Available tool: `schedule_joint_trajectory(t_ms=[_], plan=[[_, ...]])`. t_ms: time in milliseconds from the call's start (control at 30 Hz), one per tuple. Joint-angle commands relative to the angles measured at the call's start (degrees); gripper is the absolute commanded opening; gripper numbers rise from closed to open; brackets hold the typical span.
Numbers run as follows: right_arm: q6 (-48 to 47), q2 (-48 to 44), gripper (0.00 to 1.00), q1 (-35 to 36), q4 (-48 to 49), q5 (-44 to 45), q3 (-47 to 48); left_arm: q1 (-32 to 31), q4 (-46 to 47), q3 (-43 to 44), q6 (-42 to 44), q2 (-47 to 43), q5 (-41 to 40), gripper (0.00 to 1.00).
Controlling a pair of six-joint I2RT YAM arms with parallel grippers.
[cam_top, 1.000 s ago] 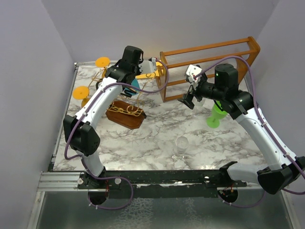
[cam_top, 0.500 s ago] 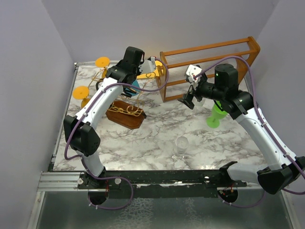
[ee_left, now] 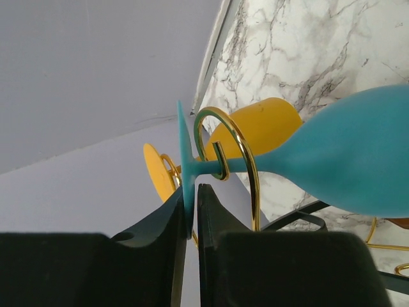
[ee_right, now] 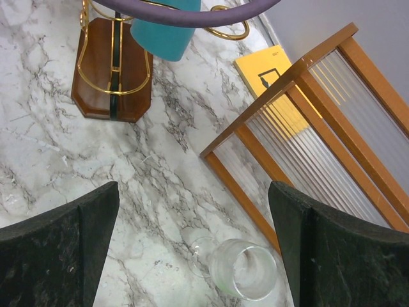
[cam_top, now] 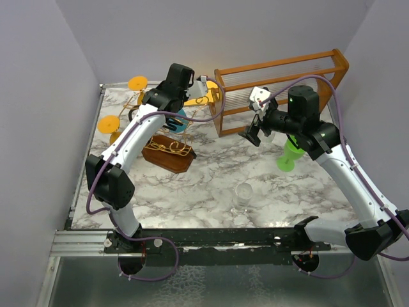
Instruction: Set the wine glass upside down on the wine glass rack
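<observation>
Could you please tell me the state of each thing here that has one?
teal wine glass: stem in wine glass rack hook, foot gripped.
left tool: shut on the glass foot.
right tool: open, empty.
green glass: upright.
clear glass: upright.

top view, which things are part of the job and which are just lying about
Job: teal glass, rack, left gripper shut on the glass's foot.
Lying about: wooden frame, green glass, clear glass, yellow card.
</observation>
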Motion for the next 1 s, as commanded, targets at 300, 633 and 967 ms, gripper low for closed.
schedule_joint_trajectory(t_ms=[300, 633, 967], plan=[[-0.9, -1.2, 1.0, 0.0, 1.5, -1.0, -0.6, -1.4, -5.7, 1.1, -4.8, -2.2, -0.7, 0.17], [-0.7, -1.2, 1.0, 0.0, 1.2, -1.2, -0.3, -2.1, -5.6, 1.2, -4.1, -1.9, -1.9, 0.0], [-0.9, -0.9, 1.0, 0.0, 1.2, -1.1, -0.2, -2.6, -3.9, 1.4, -2.1, -2.1, -4.3, 0.0]])
